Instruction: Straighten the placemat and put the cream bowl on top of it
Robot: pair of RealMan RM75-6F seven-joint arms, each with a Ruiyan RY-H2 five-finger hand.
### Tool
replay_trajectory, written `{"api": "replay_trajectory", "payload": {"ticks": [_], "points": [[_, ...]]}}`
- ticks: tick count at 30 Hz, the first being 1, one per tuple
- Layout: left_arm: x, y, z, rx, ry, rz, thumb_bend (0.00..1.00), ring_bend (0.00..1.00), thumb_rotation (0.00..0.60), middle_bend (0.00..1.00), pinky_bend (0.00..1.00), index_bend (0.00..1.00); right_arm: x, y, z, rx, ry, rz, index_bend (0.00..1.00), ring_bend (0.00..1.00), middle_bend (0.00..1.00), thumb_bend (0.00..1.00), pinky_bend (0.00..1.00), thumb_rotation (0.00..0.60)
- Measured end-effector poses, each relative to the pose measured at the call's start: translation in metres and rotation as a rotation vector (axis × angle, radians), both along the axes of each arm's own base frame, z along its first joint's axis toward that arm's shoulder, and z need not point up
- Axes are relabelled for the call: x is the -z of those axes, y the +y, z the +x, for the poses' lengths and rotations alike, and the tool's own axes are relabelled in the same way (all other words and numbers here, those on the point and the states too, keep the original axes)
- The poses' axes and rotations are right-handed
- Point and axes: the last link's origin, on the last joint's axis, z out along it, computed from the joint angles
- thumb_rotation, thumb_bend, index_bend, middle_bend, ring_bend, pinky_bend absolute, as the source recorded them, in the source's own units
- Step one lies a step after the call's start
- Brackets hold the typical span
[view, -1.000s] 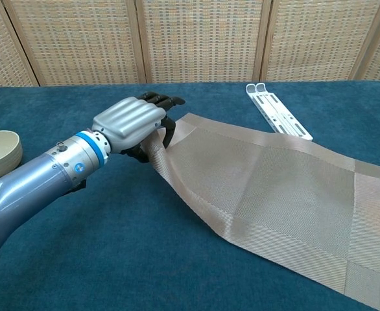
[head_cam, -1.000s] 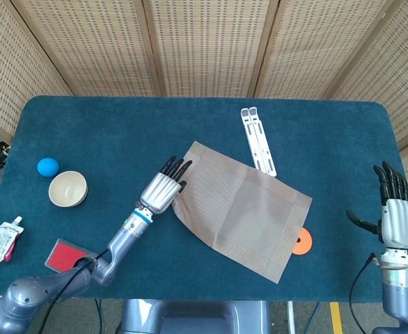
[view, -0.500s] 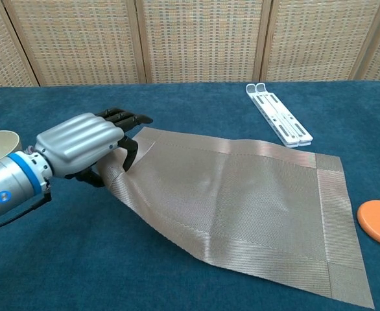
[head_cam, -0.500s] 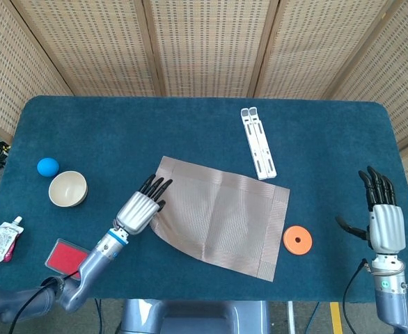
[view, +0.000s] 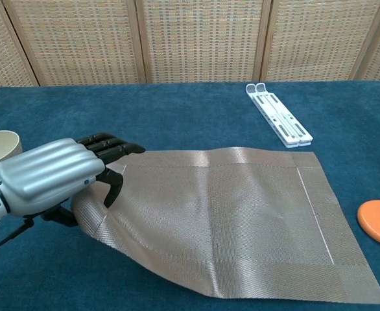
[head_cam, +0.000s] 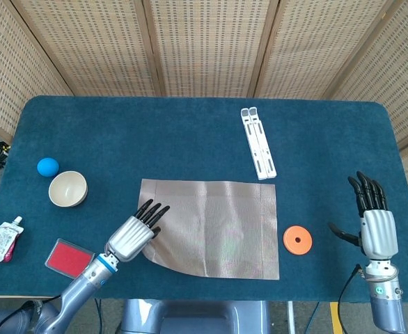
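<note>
Gripping the placemat (head_cam: 211, 226) by its lifted near-left corner, the left hand (head_cam: 133, 236) could rumple it if released carelessly; right hand (head_cam: 372, 221) hovers empty, fingers spread.

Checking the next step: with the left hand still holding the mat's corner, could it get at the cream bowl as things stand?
Probably not yet. The left hand grips the placemat at its near-left corner. Once it lets go, bare table lies between it and the cream bowl further left, with nothing in the way.
</note>
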Motion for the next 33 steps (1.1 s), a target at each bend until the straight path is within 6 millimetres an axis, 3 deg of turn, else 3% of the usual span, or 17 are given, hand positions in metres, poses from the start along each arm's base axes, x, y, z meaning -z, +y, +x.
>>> {"api": "replay_trajectory", "payload": {"ticks": [11, 25, 27, 30, 33], "points": [[0.008, -0.031, 0.004, 0.037, 0.03, -0.06, 0.54, 0.0, 0.6, 0.0, 0.0, 0.63, -0.001, 0.007, 0.005, -0.021, -0.007, 0.005, 0.11, 0.0, 0.0, 0.26, 0.0, 0.6], [-0.004, -0.027, -0.009, 0.024, 0.064, -0.011, 0.54, 0.0, 0.6, 0.0, 0.0, 0.62, 0.0, 0.009, 0.007, -0.028, -0.01, 0.012, 0.11, 0.0, 0.0, 0.26, 0.0, 0.6], [-0.007, -0.025, -0.012, 0.019, 0.068, 0.0, 0.54, 0.0, 0.6, 0.0, 0.0, 0.6, 0.001, 0.009, 0.007, -0.028, -0.008, 0.016, 0.11, 0.0, 0.0, 0.26, 0.0, 0.6], [-0.009, -0.026, -0.014, 0.015, 0.066, 0.003, 0.46, 0.0, 0.6, 0.0, 0.0, 0.46, 0.003, 0.009, 0.007, -0.025, -0.002, 0.019, 0.11, 0.0, 0.0, 0.26, 0.0, 0.6], [-0.012, -0.027, -0.015, 0.014, 0.062, 0.001, 0.23, 0.0, 0.6, 0.0, 0.0, 0.23, 0.004, 0.01, 0.007, -0.024, 0.005, 0.02, 0.11, 0.0, 0.0, 0.26, 0.0, 0.6]]}}
